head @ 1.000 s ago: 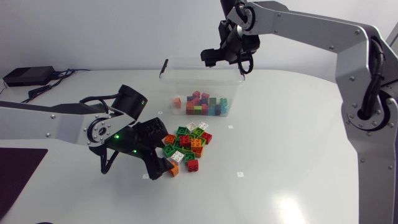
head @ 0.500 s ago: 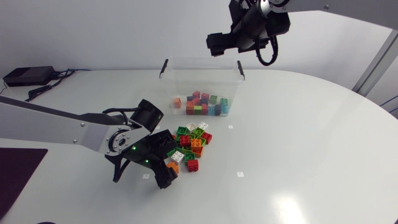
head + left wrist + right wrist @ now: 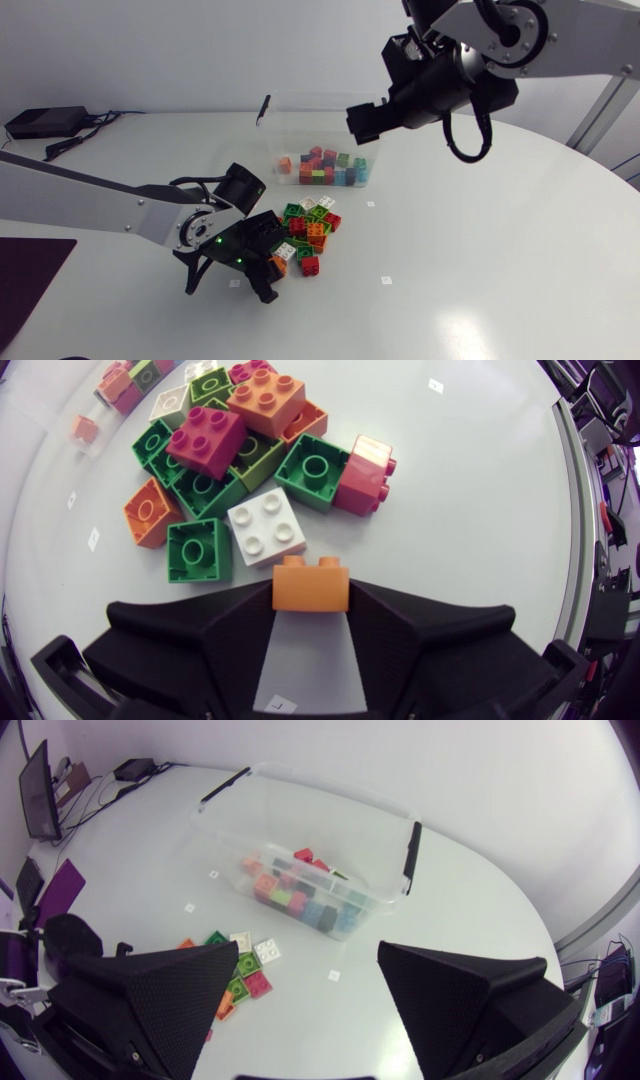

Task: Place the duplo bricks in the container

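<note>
- Swinging forward and slightly up from behind the clear container [image 3: 310, 96], the right arm now has its gripper [image 3: 366, 119] over the box's right end; the left arm has barely shifted at the pile.
- Left gripper [image 3: 311, 610] is clamped on a single orange Duplo brick [image 3: 311, 582], which sits between the fingertips with a finger touching each side, studs pointing away from the wrist.
- Just ahead of that brick lies a white brick [image 3: 266, 530], with a green brick [image 3: 198, 550] beside it, at the near edge of the loose pile [image 3: 308, 228] on the white table [image 3: 480, 260].
- Right gripper [image 3: 308, 948] is spread wide with nothing between its fingers.
- Sorted bricks [image 3: 300, 890] lie on the container's floor, well apart from the left gripper.
</note>
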Tool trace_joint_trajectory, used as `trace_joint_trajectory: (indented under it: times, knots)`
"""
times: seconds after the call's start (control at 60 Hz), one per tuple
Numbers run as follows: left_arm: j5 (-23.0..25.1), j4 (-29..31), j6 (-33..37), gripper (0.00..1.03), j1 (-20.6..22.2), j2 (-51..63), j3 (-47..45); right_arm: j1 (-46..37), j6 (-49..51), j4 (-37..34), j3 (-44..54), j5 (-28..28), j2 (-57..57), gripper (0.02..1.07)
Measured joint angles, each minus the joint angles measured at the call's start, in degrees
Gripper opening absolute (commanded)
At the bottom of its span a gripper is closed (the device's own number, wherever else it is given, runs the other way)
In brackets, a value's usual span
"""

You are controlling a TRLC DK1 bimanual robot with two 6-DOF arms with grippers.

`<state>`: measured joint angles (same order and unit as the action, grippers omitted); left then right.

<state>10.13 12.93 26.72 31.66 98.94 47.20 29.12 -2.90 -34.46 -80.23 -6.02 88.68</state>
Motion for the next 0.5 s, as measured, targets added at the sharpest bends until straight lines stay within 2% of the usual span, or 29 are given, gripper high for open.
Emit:
trace_joint_trajectory:
  times: [0.167, 0.283, 0.5]
  knots:
    - [0.02, -0.07, 0.02, 0.31, 0.68, 0.00, 0.00, 4.28, -0.31, 0.02, 6.51, 0.26, -2.12, 1.02]
    - [0.02, -0.46, 0.04, 0.31, 0.66, -0.48, -0.66, 6.40, -1.68, 0.00, 10.88, 4.42, -2.23, 1.02]
    - [0.02, 0.31, 0.04, 0.31, 0.59, -5.01, -3.32, 9.20, -3.17, 0.48, 14.67, 7.52, -1.53, 1.02]
